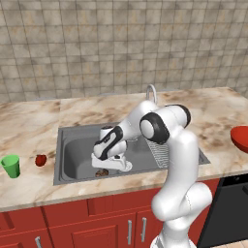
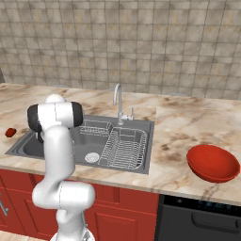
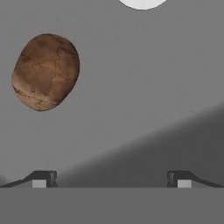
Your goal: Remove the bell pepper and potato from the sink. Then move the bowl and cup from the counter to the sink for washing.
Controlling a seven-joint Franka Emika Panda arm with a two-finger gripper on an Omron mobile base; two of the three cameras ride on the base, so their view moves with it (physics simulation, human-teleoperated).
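1. Hovering low inside the sink (image 1: 72, 150), the gripper (image 3: 111, 179) has jaws spread wide, holding nothing.
2. Potato (image 3: 45, 72) lies on the basin floor, apart from the fingertips (image 3: 43, 178).
3. Bell pepper (image 1: 40, 160) and cup (image 1: 11, 166) rest on the counter (image 1: 29, 126).

The sink (image 1: 68, 145) is set into the table (image 1: 29, 121), with the faucet (image 1: 151, 92) at its back edge. The potato (image 1: 101, 172) lies on the sink floor near the front wall, and the gripper (image 3: 111, 178) hangs over the floor beside it, not touching. The dish rack (image 2: 123, 148) sits in the sink's right part. Left of the sink on the table stand the pepper (image 1: 40, 160) and, further left, the cup (image 1: 10, 166), apart. The bowl (image 2: 212, 163) rests on the table well right of the sink.
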